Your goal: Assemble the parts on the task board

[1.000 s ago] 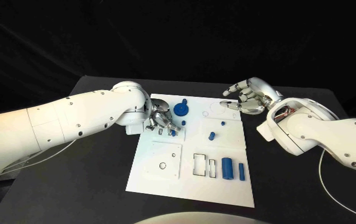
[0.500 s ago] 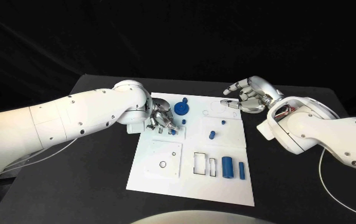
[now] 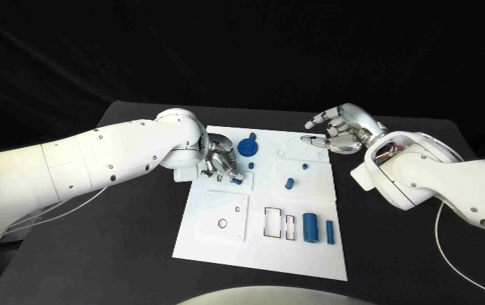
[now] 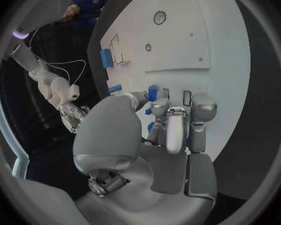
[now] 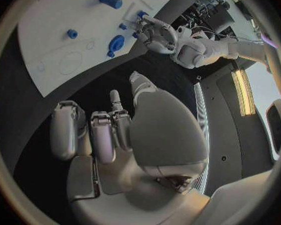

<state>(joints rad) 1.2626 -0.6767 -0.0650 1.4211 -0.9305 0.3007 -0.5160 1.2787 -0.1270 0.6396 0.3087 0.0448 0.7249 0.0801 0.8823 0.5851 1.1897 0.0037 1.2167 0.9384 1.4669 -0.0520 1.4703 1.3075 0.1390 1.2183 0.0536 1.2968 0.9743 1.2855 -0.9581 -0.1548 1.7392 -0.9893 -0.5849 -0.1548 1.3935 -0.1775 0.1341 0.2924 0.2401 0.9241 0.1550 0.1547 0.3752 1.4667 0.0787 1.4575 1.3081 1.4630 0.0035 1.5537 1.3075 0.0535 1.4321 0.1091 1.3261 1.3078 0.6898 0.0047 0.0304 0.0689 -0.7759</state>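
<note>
The white task board lies in the middle of the black table. My left hand is bent down over the board's far left part, its fingertips pinching a small blue part, which in the head view peeks out below the fingers as the same small blue part. A round blue part sits just beyond that hand. My right hand hovers over the board's far right corner with its fingers loosely curled and apart, holding nothing.
Two small blue pegs stand mid-board. Two blue cylinders lie at the near right beside rectangular slots. A square plate with a round hole is at the near left.
My left hand has crept slightly toward the board's middle, fingers staying on the small blue part. The right hand has barely moved.
</note>
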